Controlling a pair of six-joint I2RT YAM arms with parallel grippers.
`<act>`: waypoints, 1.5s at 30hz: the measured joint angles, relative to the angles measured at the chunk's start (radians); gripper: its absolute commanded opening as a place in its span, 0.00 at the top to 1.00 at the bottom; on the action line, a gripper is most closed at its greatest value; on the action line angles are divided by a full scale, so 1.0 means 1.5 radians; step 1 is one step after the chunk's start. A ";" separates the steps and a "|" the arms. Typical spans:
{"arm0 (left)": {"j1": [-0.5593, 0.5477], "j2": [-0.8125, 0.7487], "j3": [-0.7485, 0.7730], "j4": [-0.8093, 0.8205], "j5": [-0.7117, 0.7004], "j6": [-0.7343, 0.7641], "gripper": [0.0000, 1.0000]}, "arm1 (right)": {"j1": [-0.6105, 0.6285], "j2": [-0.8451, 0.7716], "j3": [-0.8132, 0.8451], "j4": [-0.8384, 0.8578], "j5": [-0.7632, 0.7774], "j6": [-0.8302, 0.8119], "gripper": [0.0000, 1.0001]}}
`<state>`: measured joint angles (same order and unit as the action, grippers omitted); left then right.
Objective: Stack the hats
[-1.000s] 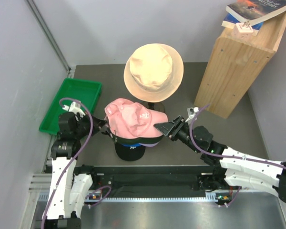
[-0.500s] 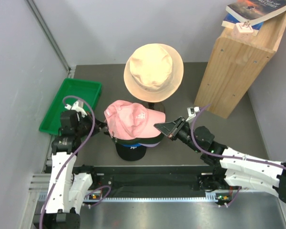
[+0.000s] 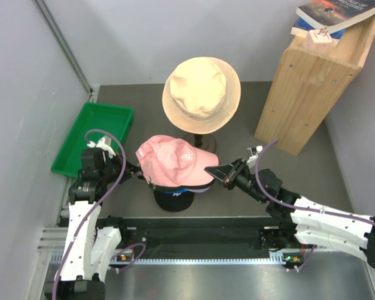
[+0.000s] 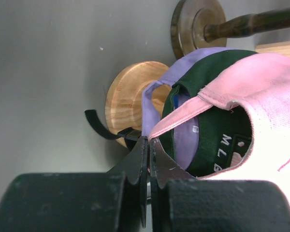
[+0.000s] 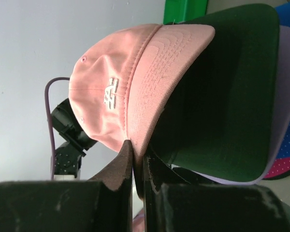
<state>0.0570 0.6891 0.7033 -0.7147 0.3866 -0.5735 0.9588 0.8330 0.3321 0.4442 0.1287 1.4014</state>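
Top external view: the light pink cap [image 3: 173, 159] sits on top of the pile of caps near the middle of the desk [image 3: 244, 106], between the two arms. Its long axis runs left to right across the desk. The brim points right, toward the right arm, and the rounded back faces the left arm. The white logo on the front panel faces up and to the right. A black cap [image 3: 173, 199] with small white lettering sticks out from under it on the near side.

The left tool [image 3: 134, 170] meets the back of the light pink cap. In the left wrist view its jaws are pressed together with only a sliver between them, and the cap's rear hem runs down into their tips. Beside that hem a lavender cap [image 4: 181, 140] shows, its strap looping over a round wooden form [image 4: 128, 94].

The right tool [image 3: 220, 175] is at the tip of the brim. In the right wrist view its jaws are closed on the brim's edge, with pink cloth pinched between them. The dark green brim of another cap is to the right there. Lavender, blue and magenta cloth peek out at the far right edge.

Behind the pile a cream bucket hat [image 3: 201, 94] sits on a stand. A green tray [image 3: 94, 134] lies to the left and a wooden box [image 3: 312, 81] stands to the right.
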 measured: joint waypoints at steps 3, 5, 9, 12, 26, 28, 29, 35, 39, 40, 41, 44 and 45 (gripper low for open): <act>-0.001 0.002 -0.004 -0.002 -0.003 -0.001 1.00 | -0.002 -0.005 0.000 -0.020 -0.001 0.013 1.00; -0.001 0.005 -0.004 -0.003 -0.007 -0.002 1.00 | -0.004 -0.005 0.012 -0.053 -0.002 0.018 1.00; -0.001 0.021 -0.004 -0.009 -0.011 -0.005 1.00 | -0.007 -0.001 0.029 -0.088 -0.003 0.022 1.00; -0.003 0.035 -0.004 -0.014 -0.014 -0.006 1.00 | -0.011 0.004 0.032 -0.105 -0.005 0.024 1.00; -0.018 0.072 -0.005 -0.025 -0.042 -0.040 1.00 | -0.021 0.031 0.050 -0.144 -0.008 -0.014 1.00; -0.029 0.076 -0.005 -0.026 -0.057 -0.048 1.00 | -0.024 0.039 0.050 -0.143 -0.011 -0.014 1.00; -0.034 0.080 -0.006 -0.026 -0.065 -0.054 1.00 | -0.026 0.043 0.050 -0.143 -0.012 -0.014 1.00; -0.084 0.106 -0.008 -0.025 -0.112 -0.084 1.00 | -0.027 0.053 0.065 -0.169 -0.009 -0.014 1.00; -0.107 0.130 -0.008 -0.022 -0.130 -0.097 1.00 | -0.027 0.055 0.068 -0.184 -0.007 -0.009 1.00; -0.110 0.134 -0.009 -0.020 -0.133 -0.100 1.00 | -0.027 0.055 0.069 -0.188 -0.006 -0.005 1.00; -0.114 0.141 -0.009 -0.018 -0.135 -0.105 1.00 | -0.027 0.055 0.069 -0.193 -0.005 -0.001 1.00; -0.131 0.153 -0.009 -0.014 -0.145 -0.112 1.00 | -0.027 0.052 0.072 -0.212 -0.003 0.015 1.00; -0.135 0.155 -0.010 -0.011 -0.148 -0.114 1.00 | -0.027 0.048 0.071 -0.216 -0.003 0.021 1.00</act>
<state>-0.1448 0.9215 0.6876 -0.7319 0.1646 -0.7444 0.9176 0.9054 0.4389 0.1200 0.1249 1.4326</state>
